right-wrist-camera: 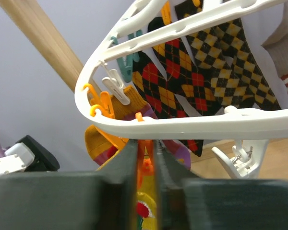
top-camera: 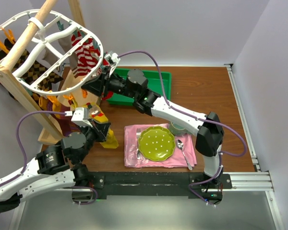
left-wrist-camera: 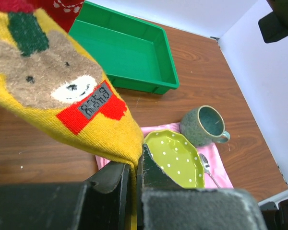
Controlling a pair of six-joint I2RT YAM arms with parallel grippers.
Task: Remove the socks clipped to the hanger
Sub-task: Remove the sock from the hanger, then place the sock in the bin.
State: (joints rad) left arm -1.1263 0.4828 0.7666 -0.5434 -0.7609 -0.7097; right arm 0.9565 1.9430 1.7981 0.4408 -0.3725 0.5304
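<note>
1. Currently the left claw (left-wrist-camera: 132, 168) is clamped on the yellow sock (left-wrist-camera: 62, 91), which hangs from the near rim of the hanger (right-wrist-camera: 182, 125), far left above the worktop (left-wrist-camera: 206, 76).
2. Right claw (right-wrist-camera: 146, 144) is pinched together on an orange clip (right-wrist-camera: 145, 165) under that rim; if it squeezes off-centre, the clip may not release.
3. Pulling then could stretch the sock or drag the hanger along its pole (top-camera: 31, 26), shaking the argyle socks (right-wrist-camera: 206, 62).

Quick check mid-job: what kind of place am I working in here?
Probably a robot test cell staged like a home: plain white walls box in a wooden table, an aluminium rail runs along its near edge, and the hanger and a plate on a pink napkin look like props.
</note>
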